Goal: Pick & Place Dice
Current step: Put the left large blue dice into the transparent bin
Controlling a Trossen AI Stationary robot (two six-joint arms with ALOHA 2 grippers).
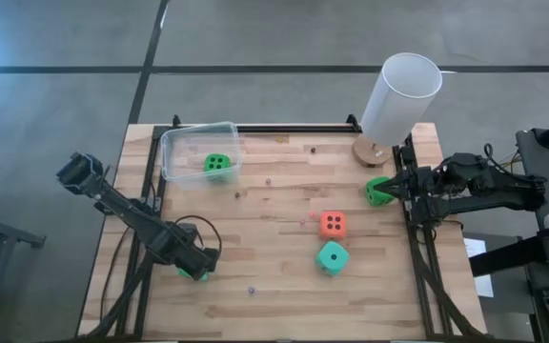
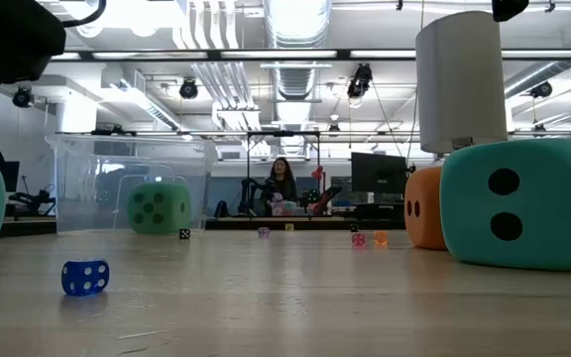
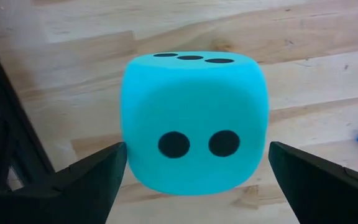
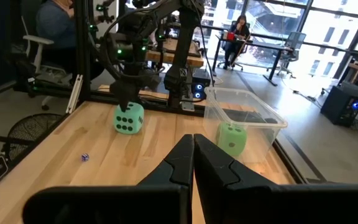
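Left gripper (image 3: pixel 191 165) – fingers wide apart, straddling a soft rounded teal die (image 3: pixel 194 121) near the wooden table's (image 1: pixel 274 305) left edge | right gripper (image 4: pixel 193 146) – pinched shut, beside a green die (image 1: pixel 379 191) | another green die (image 1: pixel 218 165) inside the clear plastic tub (image 1: pixel 174 143)

Wooden table (image 1: pixel 284 286), clear tub (image 1: pixel 198 151), white cylinder (image 1: pixel 400 97), orange die (image 1: pixel 333 225), 2 teal dice (image 1: pixel 332 257), tiny blue die (image 2: pixel 85 278)

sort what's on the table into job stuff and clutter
Job: clear tub, likely the target; green die inside it; green die at right edge; orange die; teal die mid-table; teal die at left.
Clutter: white cylinder; tiny blue die.
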